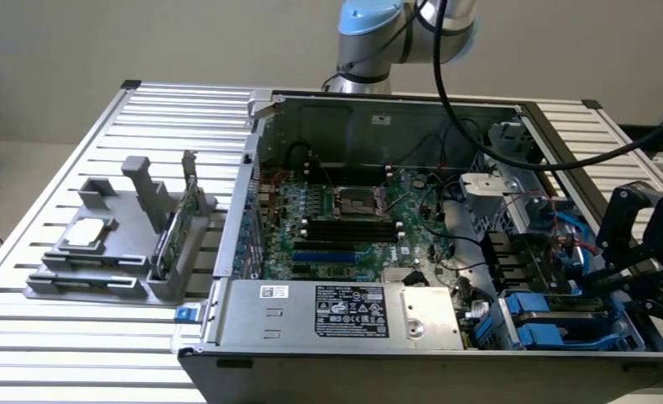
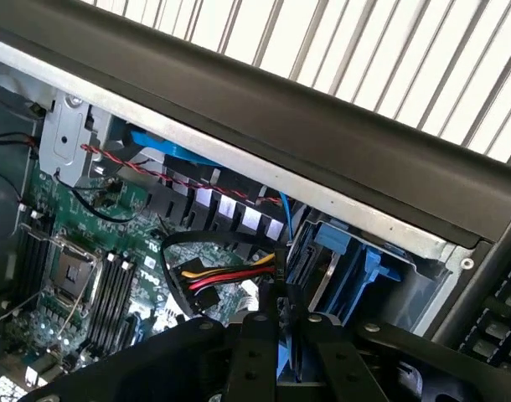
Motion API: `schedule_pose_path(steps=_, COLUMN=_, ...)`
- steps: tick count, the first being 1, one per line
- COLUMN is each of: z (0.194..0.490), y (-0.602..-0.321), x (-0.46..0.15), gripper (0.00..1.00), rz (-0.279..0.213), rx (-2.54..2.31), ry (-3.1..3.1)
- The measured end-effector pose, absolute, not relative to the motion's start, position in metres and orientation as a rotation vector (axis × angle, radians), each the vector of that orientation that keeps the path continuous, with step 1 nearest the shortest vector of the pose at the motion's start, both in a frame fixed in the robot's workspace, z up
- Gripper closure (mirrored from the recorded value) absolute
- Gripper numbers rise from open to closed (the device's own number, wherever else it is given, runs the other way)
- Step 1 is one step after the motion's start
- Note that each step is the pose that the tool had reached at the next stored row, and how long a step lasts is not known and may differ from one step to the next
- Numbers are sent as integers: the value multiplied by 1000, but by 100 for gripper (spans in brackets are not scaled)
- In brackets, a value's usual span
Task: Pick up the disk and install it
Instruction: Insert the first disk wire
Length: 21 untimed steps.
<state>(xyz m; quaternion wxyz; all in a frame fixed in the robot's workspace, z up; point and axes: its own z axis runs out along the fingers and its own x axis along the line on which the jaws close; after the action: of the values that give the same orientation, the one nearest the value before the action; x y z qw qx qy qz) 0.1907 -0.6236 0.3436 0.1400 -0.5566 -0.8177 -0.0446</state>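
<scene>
With the gripper (image 2: 281,352) closed together beside the blue drive bay (image 2: 348,260), the power cables (image 2: 218,280) at 9 o'clock could be snagged.

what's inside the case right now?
Inside the case: motherboard, power supply, cables, blue drive carriers. Whether a disk sits in them is hidden. Gripper hangs beside them.

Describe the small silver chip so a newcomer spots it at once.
Beside the open computer case, toward the exterior view's left, a grey holder stands on the slatted table. The chip lies flat on it, square and shiny, unlike the thin green card standing on edge nearby.
</scene>
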Motion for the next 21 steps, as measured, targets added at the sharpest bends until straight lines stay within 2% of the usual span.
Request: schedule_pose_path(steps=21, z=344, y=-624, x=182, gripper=84, rz=-96, rx=-1748, ry=-2305)
